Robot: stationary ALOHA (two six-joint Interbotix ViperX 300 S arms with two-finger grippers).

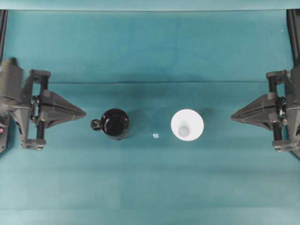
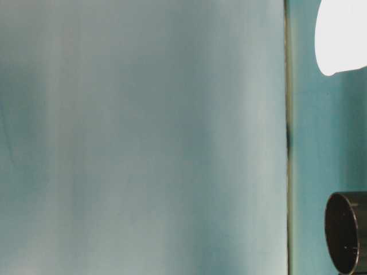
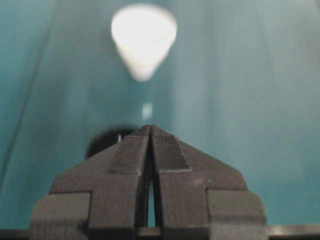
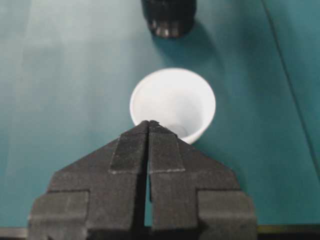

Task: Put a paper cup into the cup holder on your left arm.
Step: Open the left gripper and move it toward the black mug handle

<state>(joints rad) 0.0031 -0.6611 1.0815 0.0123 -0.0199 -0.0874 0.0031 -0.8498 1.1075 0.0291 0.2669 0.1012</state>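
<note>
The white paper cup (image 1: 187, 124) stands upright on the teal table, right of centre; it also shows in the right wrist view (image 4: 173, 102) and, blurred, beyond the fingertips in the left wrist view (image 3: 144, 37). The black cup holder (image 1: 115, 123) stands left of centre, its knob handle pointing left. My left gripper (image 1: 84, 113) is shut and empty, just left of the holder. My right gripper (image 1: 232, 116) is shut and empty, a short way right of the paper cup. The holder is mostly hidden behind my left fingers (image 3: 131, 152) in the left wrist view.
A small pale scrap (image 1: 156, 136) lies on the cloth between holder and cup. A fold line in the cloth (image 1: 154, 82) runs across the table behind both. The table-level view shows the holder (image 2: 347, 232) and the cup (image 2: 343, 34) at its right edge.
</note>
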